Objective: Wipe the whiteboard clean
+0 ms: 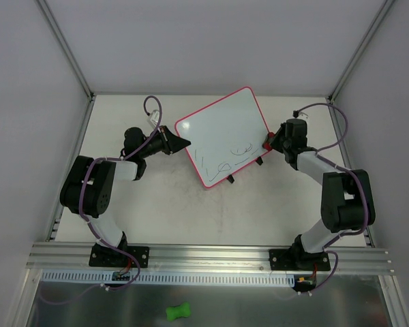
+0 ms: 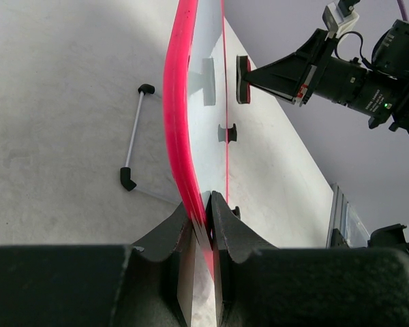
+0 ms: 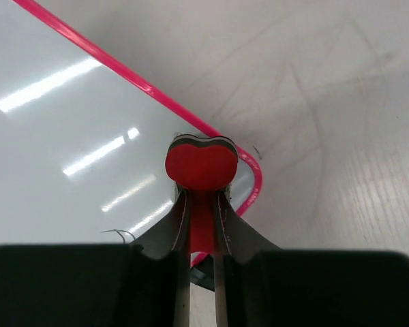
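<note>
The whiteboard [image 1: 221,133], white with a thin pink-red frame, lies tilted at the middle back of the table, with dark scribbles near its lower right edge. My left gripper [image 1: 184,144] is shut on the board's left edge; the left wrist view shows the pink frame [image 2: 179,129] pinched edge-on between the fingers. My right gripper [image 1: 268,143] is shut on a small red eraser [image 3: 201,165] and holds it at the board's right corner [image 3: 253,178]. The eraser also shows in the left wrist view [image 2: 243,80]. Two black clips [image 1: 259,161] stick out from the board's lower edge.
A thin wire stand with black end caps [image 2: 134,139] lies on the table under the board. A green bone-shaped object [image 1: 178,312] lies on the metal shelf in front of the arm bases. Grey walls close in the table at back and sides.
</note>
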`<state>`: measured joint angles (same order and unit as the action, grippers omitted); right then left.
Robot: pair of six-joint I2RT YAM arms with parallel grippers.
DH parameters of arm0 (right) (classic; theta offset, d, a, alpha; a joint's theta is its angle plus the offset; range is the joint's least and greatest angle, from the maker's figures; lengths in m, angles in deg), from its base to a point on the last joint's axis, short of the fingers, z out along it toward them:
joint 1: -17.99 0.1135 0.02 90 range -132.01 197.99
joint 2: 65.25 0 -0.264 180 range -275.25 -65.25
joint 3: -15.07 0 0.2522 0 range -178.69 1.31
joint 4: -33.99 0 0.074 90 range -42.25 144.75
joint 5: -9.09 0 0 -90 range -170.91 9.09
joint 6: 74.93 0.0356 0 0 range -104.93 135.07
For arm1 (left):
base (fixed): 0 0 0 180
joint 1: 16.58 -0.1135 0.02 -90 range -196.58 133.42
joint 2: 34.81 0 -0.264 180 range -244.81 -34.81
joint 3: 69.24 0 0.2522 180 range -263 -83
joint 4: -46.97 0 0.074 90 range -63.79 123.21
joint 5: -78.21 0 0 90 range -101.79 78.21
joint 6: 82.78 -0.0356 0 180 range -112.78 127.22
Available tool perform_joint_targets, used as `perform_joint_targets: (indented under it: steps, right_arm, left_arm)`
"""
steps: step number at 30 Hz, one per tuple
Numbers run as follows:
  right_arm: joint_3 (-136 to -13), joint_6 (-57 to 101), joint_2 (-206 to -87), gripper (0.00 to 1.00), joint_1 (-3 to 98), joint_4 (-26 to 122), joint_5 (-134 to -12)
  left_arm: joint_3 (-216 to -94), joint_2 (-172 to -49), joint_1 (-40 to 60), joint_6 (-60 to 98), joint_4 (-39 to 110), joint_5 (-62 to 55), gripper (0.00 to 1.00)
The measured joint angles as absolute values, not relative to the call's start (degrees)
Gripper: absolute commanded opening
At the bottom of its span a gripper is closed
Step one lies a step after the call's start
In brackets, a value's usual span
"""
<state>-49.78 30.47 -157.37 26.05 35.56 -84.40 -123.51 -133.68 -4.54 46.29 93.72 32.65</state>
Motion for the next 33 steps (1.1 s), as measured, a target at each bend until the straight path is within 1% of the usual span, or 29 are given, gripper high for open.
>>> perform_joint_targets:
  steps: [10,17,21,33]
  right_arm:
    - [-48.9,30.97,-160.04,0.0,26.11,29.36,-78.35]
    - [-45.8,34.49,-160.8,0.0,26.4,23.96,-78.3]
    - [-43.7,35.54,-160.45,0.0,27.49,20.57,-80.79]
    - [-35.33,37.59,-153.92,0.0,39.91,19.08,-88.79]
  left_arm:
    - [-123.62,-133.68,-4.52,46.22,93.67,32.74,0.0]
    - [-123.64,-133.68,-4.59,46.27,93.48,32.7,0.0]
    - [-123.66,-133.68,-4.59,46.27,93.48,32.7,0.0]
    - [-123.68,-133.68,-4.63,46.27,93.41,32.72,0.0]
